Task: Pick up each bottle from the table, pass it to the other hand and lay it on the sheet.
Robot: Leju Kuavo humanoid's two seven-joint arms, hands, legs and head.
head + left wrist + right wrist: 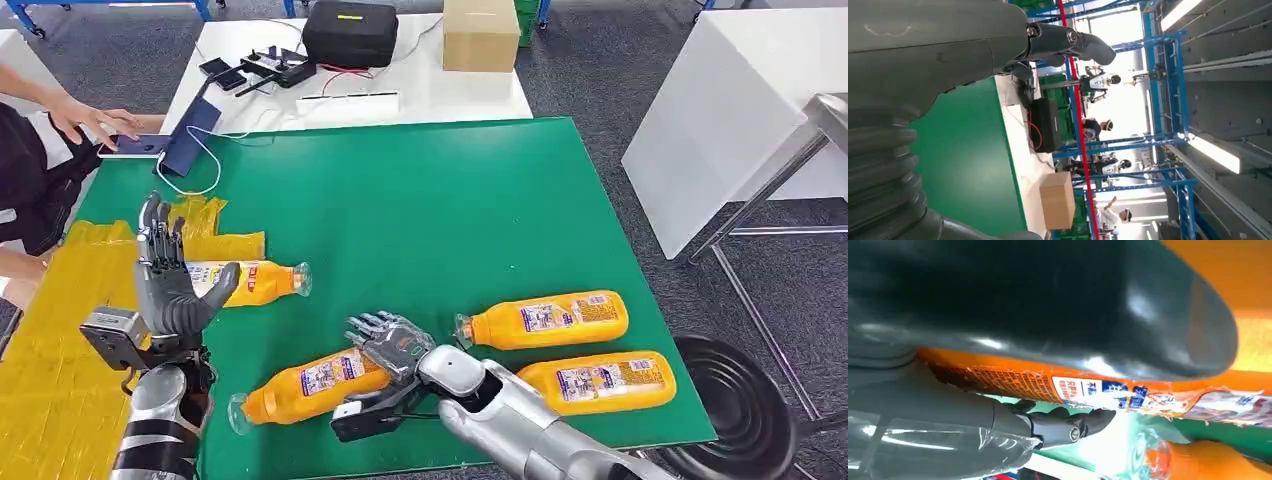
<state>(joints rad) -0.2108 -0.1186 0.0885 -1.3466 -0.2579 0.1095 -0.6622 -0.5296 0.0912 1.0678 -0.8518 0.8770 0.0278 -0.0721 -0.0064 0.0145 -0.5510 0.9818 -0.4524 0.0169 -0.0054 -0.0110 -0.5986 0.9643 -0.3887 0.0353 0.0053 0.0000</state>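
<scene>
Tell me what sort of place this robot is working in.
Probably an industrial robot lab or test hall: blue steel racking under strip lights, another humanoid robot standing further off, and a white bench with electronics and cables.

Right hand (1048, 340) is open against orange bottle (1158, 395); fingers (1068, 425) extended.

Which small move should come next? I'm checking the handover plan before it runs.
Probably close the right robot hand around the bottle. The right robot hand is open against that bottle, which lies on the green table, while the left robot hand is raised with fingers apart, holding nothing, beside the yellow sheet.
</scene>
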